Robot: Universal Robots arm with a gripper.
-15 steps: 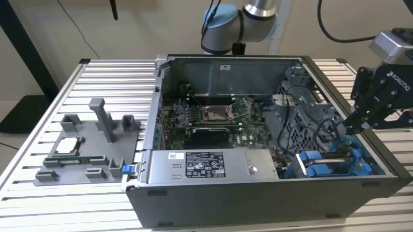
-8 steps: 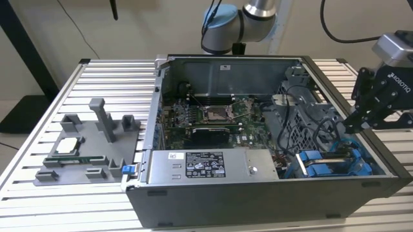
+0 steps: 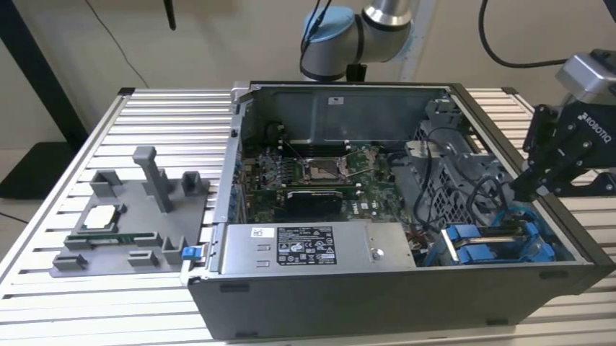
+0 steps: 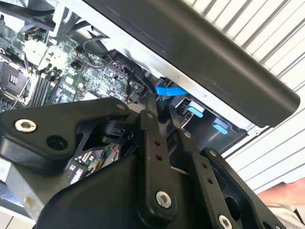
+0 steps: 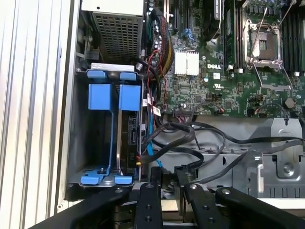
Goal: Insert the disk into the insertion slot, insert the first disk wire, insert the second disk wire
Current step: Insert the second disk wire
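Gripper (image 3: 524, 193) at 3 o'clock of the open computer case (image 3: 385, 303) in the exterior view, hovering over the drive cage; released; insertion slot (image 5: 116, 143) at the case's 4 o'clock corner, with the disk (image 5: 128, 143) apparently seated inside; blue cable (image 5: 148, 143) and black wires (image 5: 186, 136) crowd just beside it; probable hazards: snagging these loops, or a skewed connector bending contacts.

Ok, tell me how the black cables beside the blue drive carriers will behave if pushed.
The black cables will probably bend and spring back: they are thin and lie in loose loops. Likely light, yet tethered at their ends, so a push may tug the blue cable beside them.
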